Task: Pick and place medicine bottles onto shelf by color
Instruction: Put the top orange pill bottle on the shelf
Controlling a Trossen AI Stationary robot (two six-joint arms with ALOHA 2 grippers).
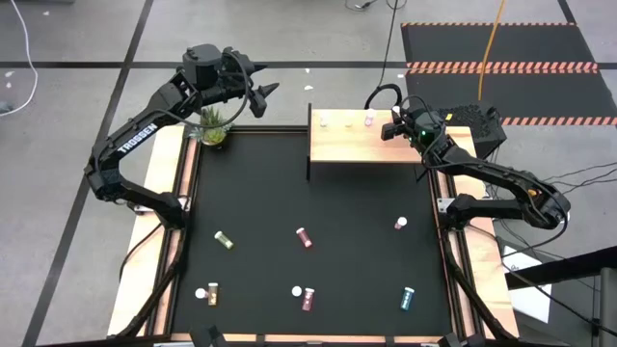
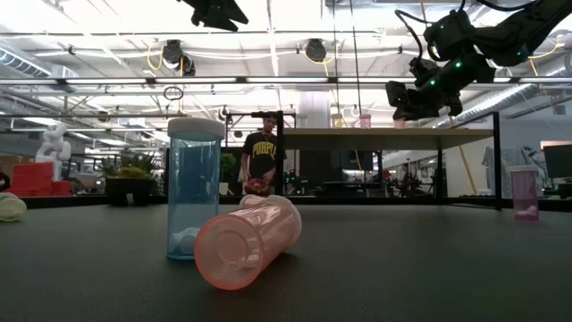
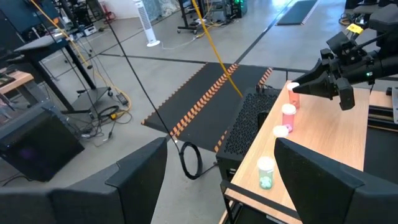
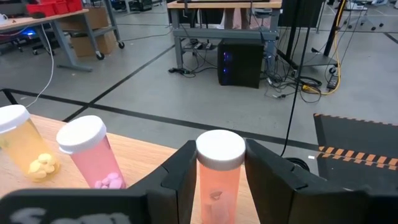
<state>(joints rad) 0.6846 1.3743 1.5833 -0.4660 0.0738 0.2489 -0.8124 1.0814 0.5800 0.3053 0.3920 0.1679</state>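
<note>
From above, the shelf carried a few medicine bottles along its far edge, while eight still lay scattered on the black table. The left gripper hovered open and empty. Its wrist view showed four standing there. The right gripper clasped an upright, white-capped orange-pink bottle.

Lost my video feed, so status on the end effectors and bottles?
Right end effector shut on pink bottle over shelf. Left end effector open, idle above the plant. Three bottles already shelved; nothing in the way.
</note>
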